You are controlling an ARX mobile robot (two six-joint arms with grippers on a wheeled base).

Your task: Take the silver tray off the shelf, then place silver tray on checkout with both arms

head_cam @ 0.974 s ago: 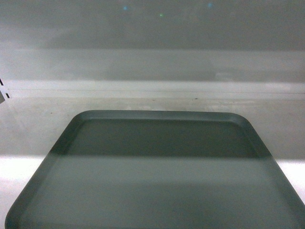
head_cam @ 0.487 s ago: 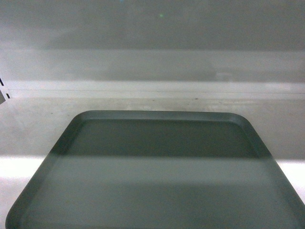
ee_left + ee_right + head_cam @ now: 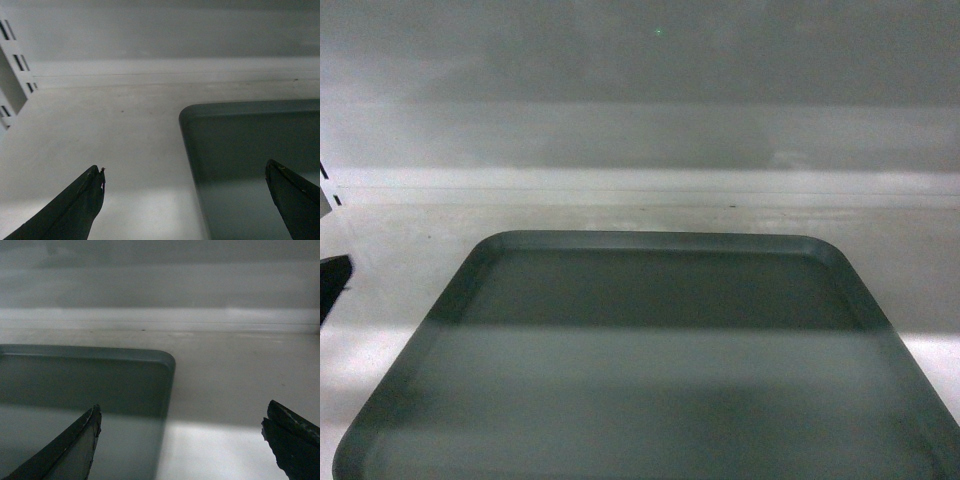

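Observation:
The silver tray [image 3: 650, 400] lies flat on the white shelf [image 3: 400, 250] and fills the lower head view. My left gripper [image 3: 185, 167] is open and straddles the tray's left rim near its far left corner [image 3: 250, 140]; one finger hangs over the shelf, the other over the tray. A dark tip of the left gripper [image 3: 332, 283] shows at the head view's left edge. My right gripper [image 3: 182, 407] is open and straddles the right rim of the tray [image 3: 75, 380] the same way. Neither gripper touches the tray. The checkout is out of view.
The shelf's white back wall [image 3: 640, 140] rises close behind the tray. A slotted white upright [image 3: 15, 60] stands at the shelf's left end. Bare shelf surface [image 3: 240, 375] lies to the tray's right and also on its left [image 3: 100, 130].
A dark tip of the left gripper has come into the head view at the left edge. The tray has not moved.

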